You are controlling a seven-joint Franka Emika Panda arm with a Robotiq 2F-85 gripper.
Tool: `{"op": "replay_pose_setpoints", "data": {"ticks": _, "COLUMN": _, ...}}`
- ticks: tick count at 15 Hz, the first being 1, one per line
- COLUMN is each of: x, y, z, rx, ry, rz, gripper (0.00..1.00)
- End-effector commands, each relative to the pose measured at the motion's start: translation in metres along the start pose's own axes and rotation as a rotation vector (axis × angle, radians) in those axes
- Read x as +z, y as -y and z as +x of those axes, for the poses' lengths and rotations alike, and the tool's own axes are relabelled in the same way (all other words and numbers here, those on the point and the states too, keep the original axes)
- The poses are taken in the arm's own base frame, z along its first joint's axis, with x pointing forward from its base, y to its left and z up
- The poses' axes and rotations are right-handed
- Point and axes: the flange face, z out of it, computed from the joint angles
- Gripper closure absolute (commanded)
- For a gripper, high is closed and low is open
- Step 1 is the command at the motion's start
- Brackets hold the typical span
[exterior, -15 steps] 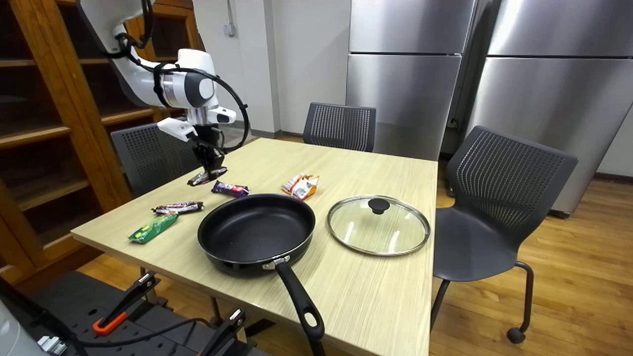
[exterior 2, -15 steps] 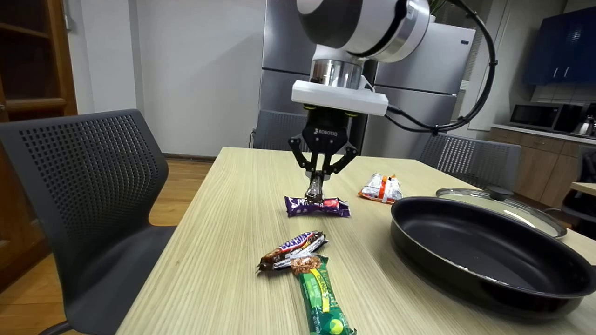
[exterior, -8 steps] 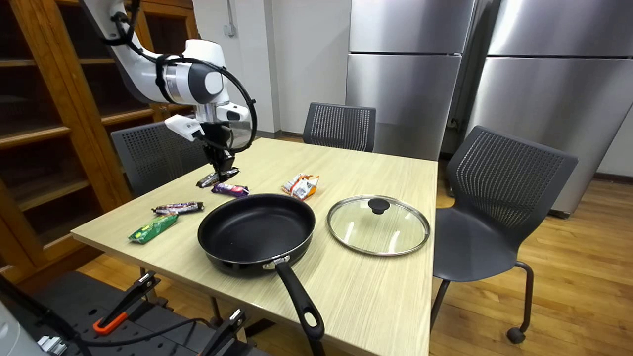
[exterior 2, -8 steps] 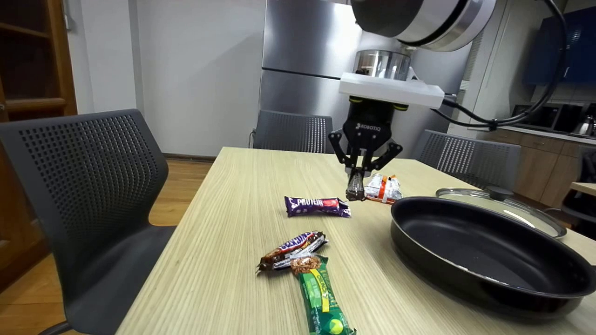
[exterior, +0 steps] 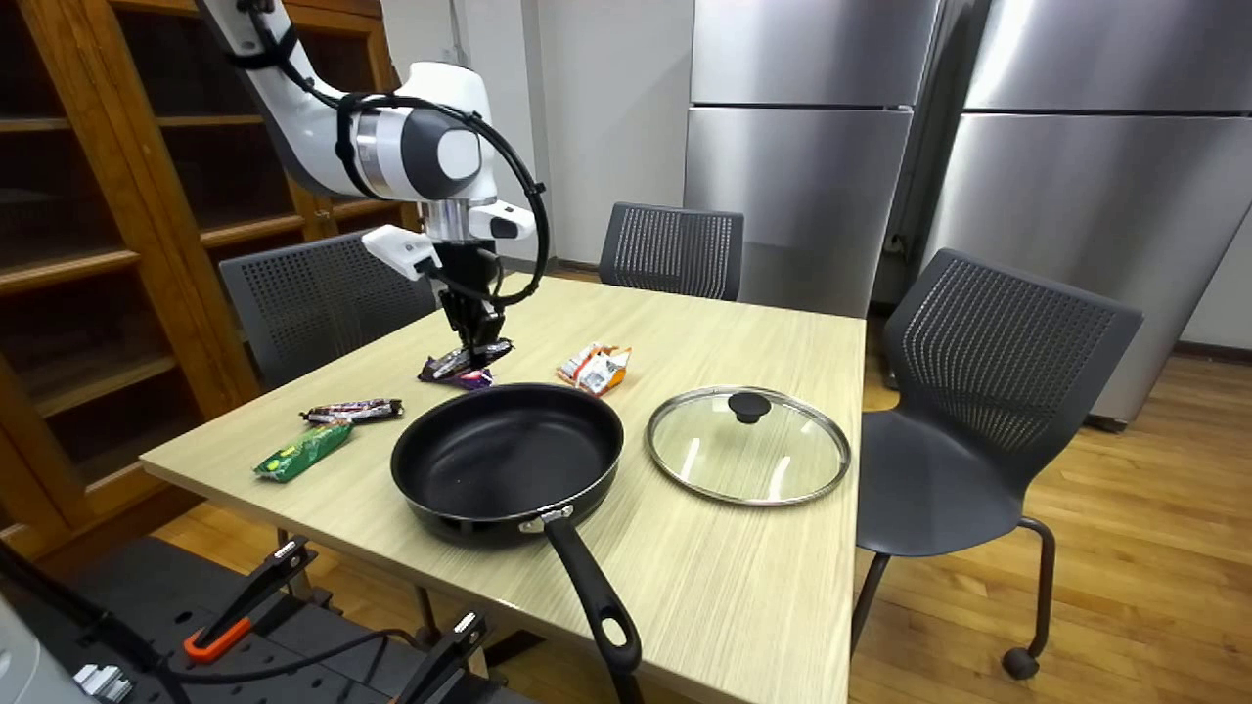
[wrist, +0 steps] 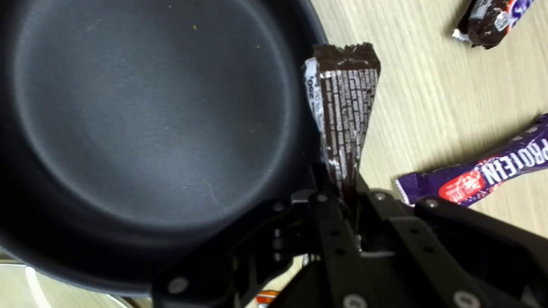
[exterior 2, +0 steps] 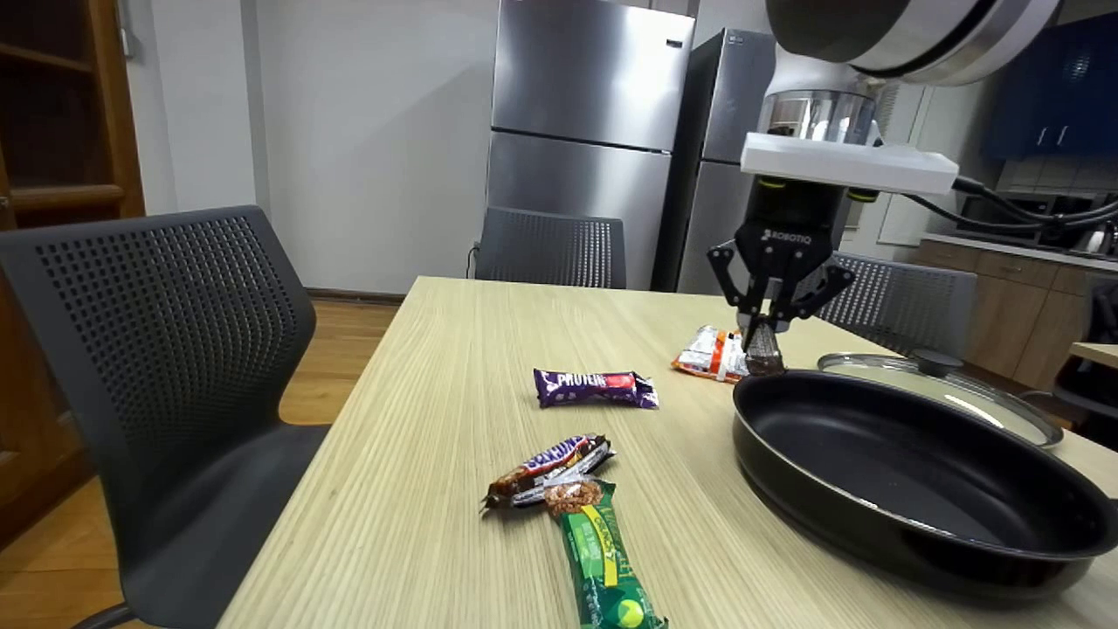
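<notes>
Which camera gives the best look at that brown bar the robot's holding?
The wrist view: the brown bar appears large there, its printed side clearly showing. Both exterior views show it smaller, clamped in the tool.

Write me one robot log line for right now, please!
gripper: holding brown wrapped bar | bar: raised near black pan | glass lid: on table | purple bar: on table

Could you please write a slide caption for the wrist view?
The hand grips a brown bar near the pan, while a purple bar lies on the table.
</notes>
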Motion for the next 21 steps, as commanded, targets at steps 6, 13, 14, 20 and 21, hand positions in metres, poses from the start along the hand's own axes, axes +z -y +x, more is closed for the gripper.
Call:
{"op": "replay_pose_setpoints", "data": {"ticks": 6, "x": 0.006, "y": -0.066, "z": 0.012, "rx": 0.013, "ry": 0.042, "rz": -0.018, "gripper": 0.97}}
{"op": "replay_pose_setpoints", "data": {"ticks": 13, "x": 0.038, "y": -0.075, "z": 0.027, "rx": 0.021, "ry": 0.086, "rz": -0.019, "gripper": 0.97}}
{"op": "replay_pose_setpoints", "data": {"ticks": 14, "x": 0.043, "y": -0.074, "z": 0.028, "rx": 0.022, "ry": 0.093, "rz": -0.02, "gripper": 0.97}}
{"op": "replay_pose_setpoints", "data": {"ticks": 20, "x": 0.07, "y": -0.052, "z": 0.035, "rx": -0.003, "ry": 0.13, "rz": -0.011, "gripper": 0.97}}
{"op": "replay_pose_setpoints", "data": {"ticks": 21, "x": 0.074, "y": -0.047, "z": 0.035, "rx": -0.006, "ry": 0.136, "rz": -0.016, "gripper": 0.97}}
